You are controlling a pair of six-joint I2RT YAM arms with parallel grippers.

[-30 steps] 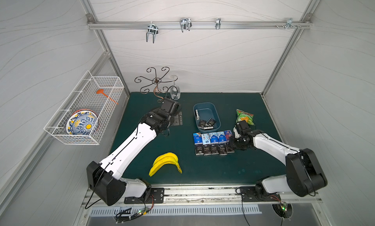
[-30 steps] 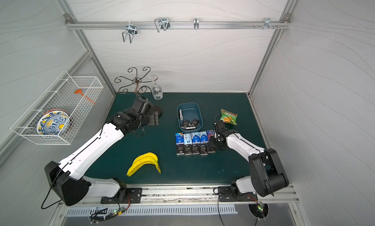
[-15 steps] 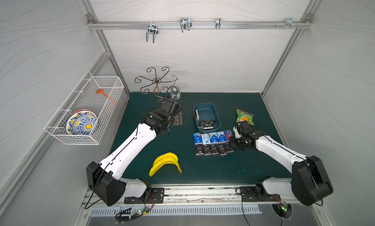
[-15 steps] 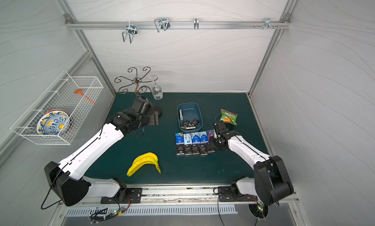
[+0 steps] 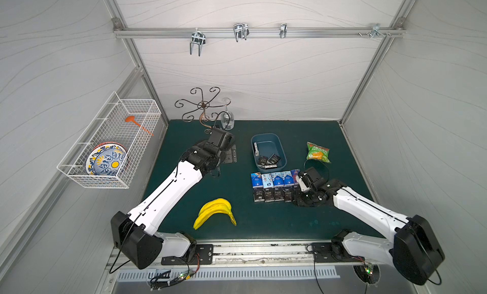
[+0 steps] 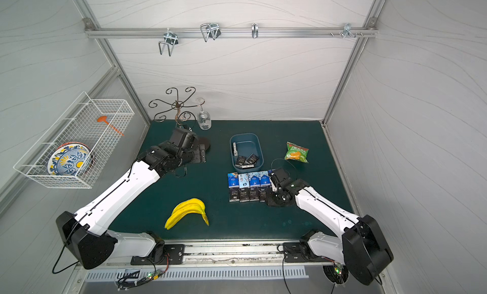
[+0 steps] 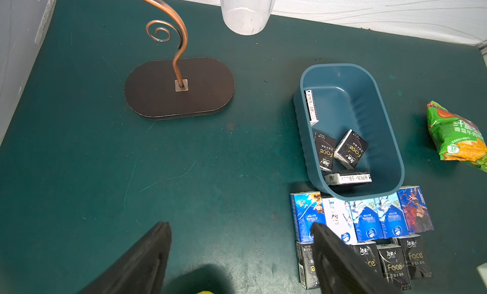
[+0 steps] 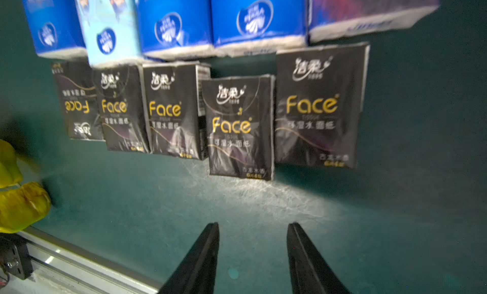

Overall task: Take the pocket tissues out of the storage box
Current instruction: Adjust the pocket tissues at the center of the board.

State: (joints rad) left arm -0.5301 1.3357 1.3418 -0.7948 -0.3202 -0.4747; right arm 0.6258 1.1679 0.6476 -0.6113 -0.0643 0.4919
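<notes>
The blue-grey storage box point(image 5: 279, 145) point(image 6: 259, 147) point(image 7: 369, 100) stands mid-table with several black pocket tissues point(image 7: 351, 149) lying loose inside. In front of it lie two rows of packets: blue-and-white ones point(image 5: 274, 179) point(image 8: 174, 23) with a purple one point(image 7: 415, 213) at the right end, and black "Face" ones point(image 6: 243, 195) point(image 8: 241, 126) nearer the front. My right gripper point(image 8: 253, 226) point(image 5: 299, 200) hangs open and empty over bare mat, just in front of the right end of the black row. My left gripper point(image 7: 241, 226) point(image 5: 228, 154) is open and empty over the mat left of the box.
A yellow banana bunch point(image 5: 216, 213) lies front left. A green-orange snack bag point(image 5: 317, 153) sits right of the box. A scrolled wire stand point(image 5: 203, 108) on a dark oval base point(image 7: 179, 88) holds a glass point(image 5: 226, 120) at the back. A white wire basket point(image 5: 110, 142) hangs on the left wall.
The right arm's elbow has swung out toward the front right while its gripper stays by the right end of the rows. The left arm has not moved.
</notes>
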